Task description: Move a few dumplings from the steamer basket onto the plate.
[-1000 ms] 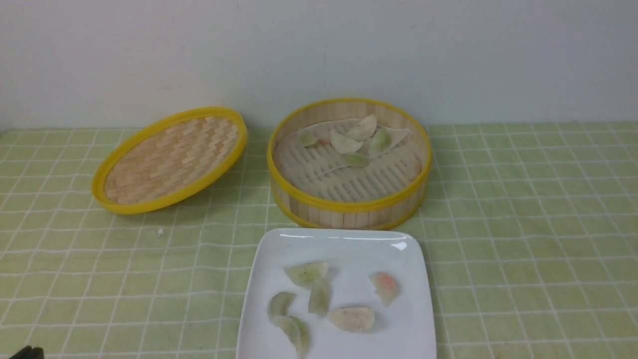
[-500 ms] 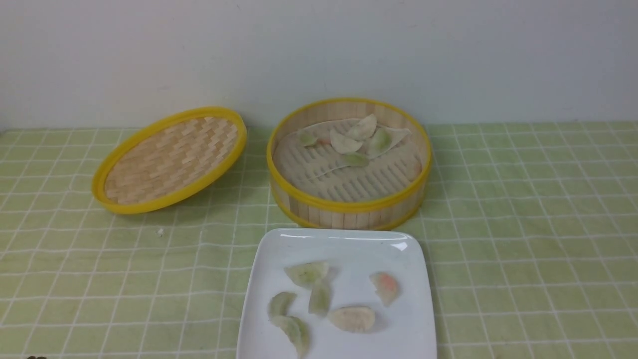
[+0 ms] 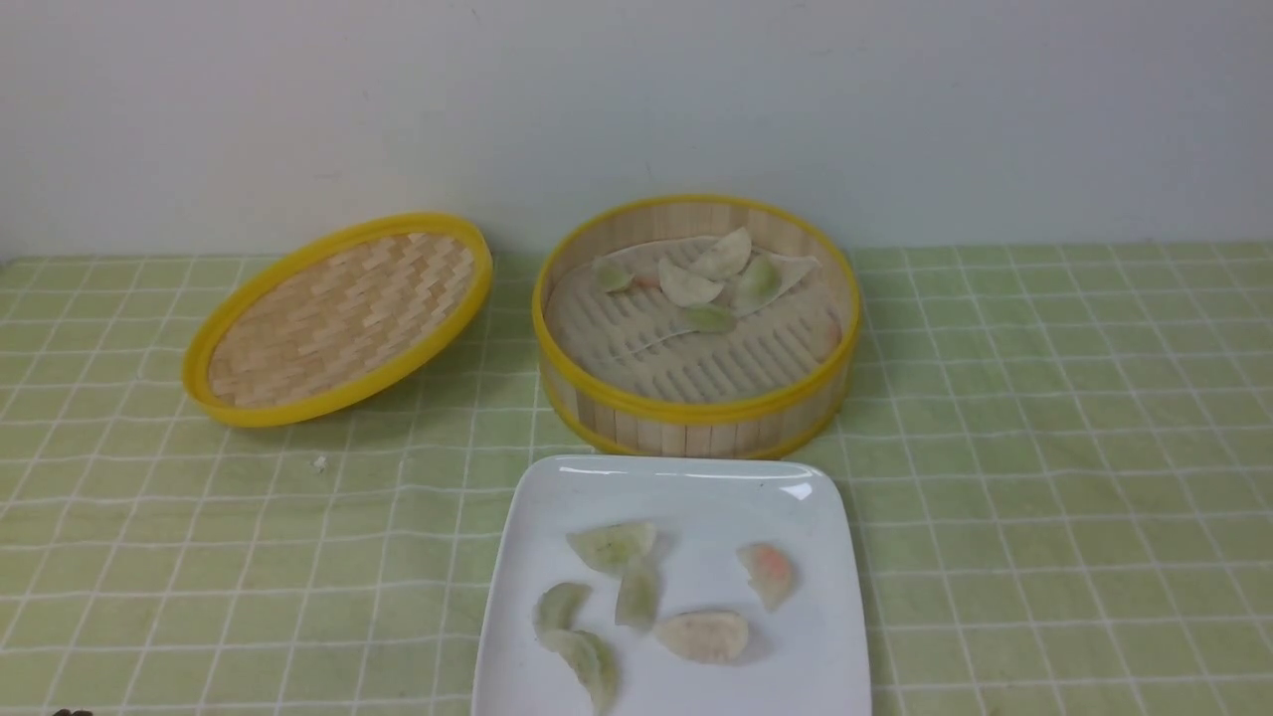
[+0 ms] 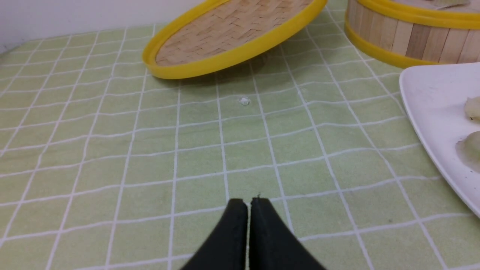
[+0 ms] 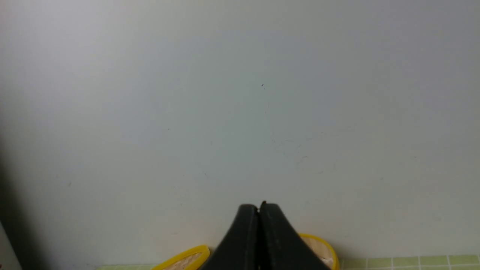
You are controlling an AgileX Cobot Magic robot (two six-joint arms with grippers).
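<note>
The steamer basket [image 3: 696,418] stands at the back centre with several dumplings [image 3: 688,285] at its far side. The white plate [image 3: 686,487] lies in front of it with several dumplings [image 3: 702,635] on it. My left gripper [image 4: 249,202] is shut and empty, low over the cloth left of the plate [image 4: 431,101]; only a dark tip [image 3: 70,712] shows at the front view's bottom left corner. My right gripper [image 5: 258,207] is shut and empty, raised and facing the wall; it is out of the front view.
The woven bamboo lid [image 3: 338,318] rests tilted left of the steamer, also in the left wrist view [image 4: 232,33]. A small white crumb [image 3: 319,462] lies on the green checked cloth. A pale wall stands behind.
The left gripper's dark tip at the bottom left corner has dropped almost out of the front view. Dumplings, steamer and plate have not moved.
</note>
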